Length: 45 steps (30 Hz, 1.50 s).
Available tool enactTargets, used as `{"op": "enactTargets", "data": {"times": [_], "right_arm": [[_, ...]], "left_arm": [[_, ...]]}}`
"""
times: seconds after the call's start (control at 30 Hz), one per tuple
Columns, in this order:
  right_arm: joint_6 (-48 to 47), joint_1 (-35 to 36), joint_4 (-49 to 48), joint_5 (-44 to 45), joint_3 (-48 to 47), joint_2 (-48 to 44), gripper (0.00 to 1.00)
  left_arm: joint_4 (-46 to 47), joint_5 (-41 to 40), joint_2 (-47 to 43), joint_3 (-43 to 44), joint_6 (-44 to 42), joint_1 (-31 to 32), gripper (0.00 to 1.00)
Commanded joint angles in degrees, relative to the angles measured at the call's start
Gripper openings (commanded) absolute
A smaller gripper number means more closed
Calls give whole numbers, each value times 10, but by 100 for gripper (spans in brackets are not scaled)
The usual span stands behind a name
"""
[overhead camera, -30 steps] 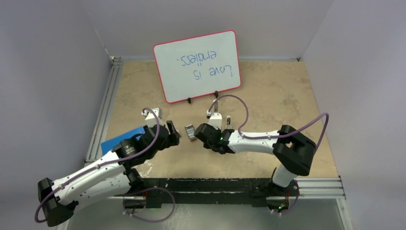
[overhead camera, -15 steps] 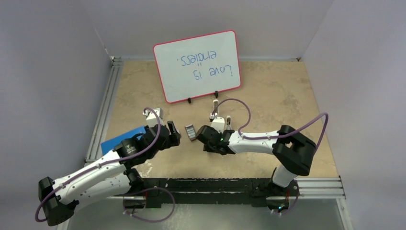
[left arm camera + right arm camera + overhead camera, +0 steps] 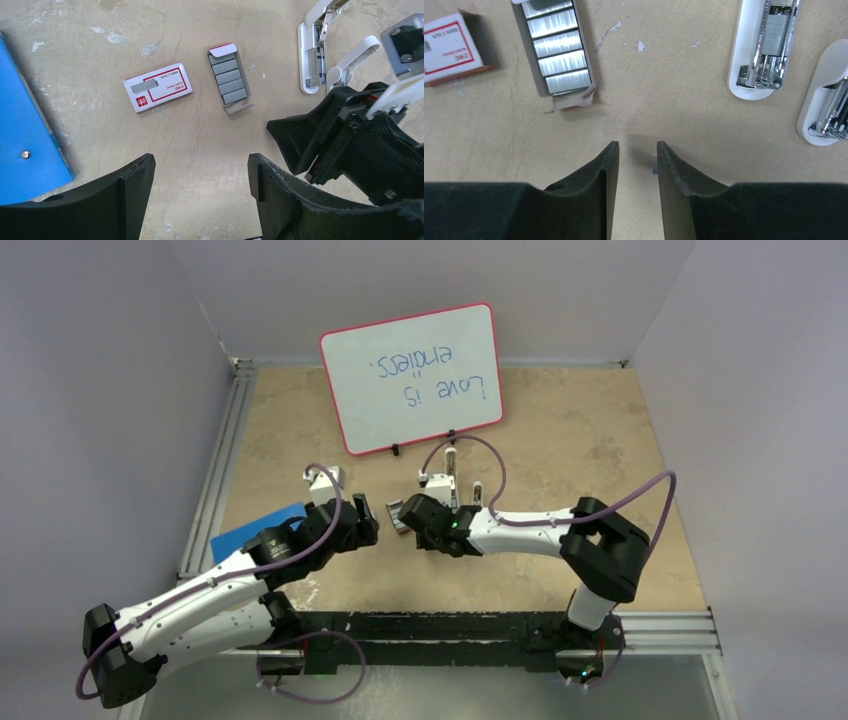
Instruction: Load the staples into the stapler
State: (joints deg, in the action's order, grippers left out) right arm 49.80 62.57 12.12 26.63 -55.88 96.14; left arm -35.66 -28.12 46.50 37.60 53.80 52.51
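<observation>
The staples [image 3: 556, 47] are silvery strips lying in an open grey tray [image 3: 228, 80] on the table. Left of the tray lies the red and white box [image 3: 158, 93]. The stapler [image 3: 764, 45] lies open, white with its metal channel [image 3: 318, 50] showing, to the right of the tray. My right gripper [image 3: 637, 147] hovers over bare table just below the tray, open with a narrow gap and nothing between its fingers. A tiny grey bit [image 3: 654, 166] lies by its right finger. My left gripper [image 3: 200, 165] stands wide open and empty, below the box and tray.
A shorter white piece [image 3: 829, 100] lies right of the stapler. A blue board [image 3: 25, 130] lies at the left, under my left arm [image 3: 250, 560]. A red-framed whiteboard [image 3: 410, 375] stands at the back. Both grippers [image 3: 385, 520] are close together near the tray.
My right gripper has shifted a little left toward the tray and its jaws have widened. The left arm has barely moved.
</observation>
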Motion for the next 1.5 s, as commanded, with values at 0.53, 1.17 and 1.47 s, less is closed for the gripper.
{"op": "enactTargets", "data": {"times": [0.53,1.17,1.47], "right_arm": [[-6,-4,25,-25,20,4,34],[-18,-4,22,-39,32,-14,33],[-128,-4,8,-46,16,-11,34]], "left_arm": [[13,11,-2,14,-3,-3,68],[14,15,-2,10,0,-3,68],[12,15,-2,10,2,-3,68]]}}
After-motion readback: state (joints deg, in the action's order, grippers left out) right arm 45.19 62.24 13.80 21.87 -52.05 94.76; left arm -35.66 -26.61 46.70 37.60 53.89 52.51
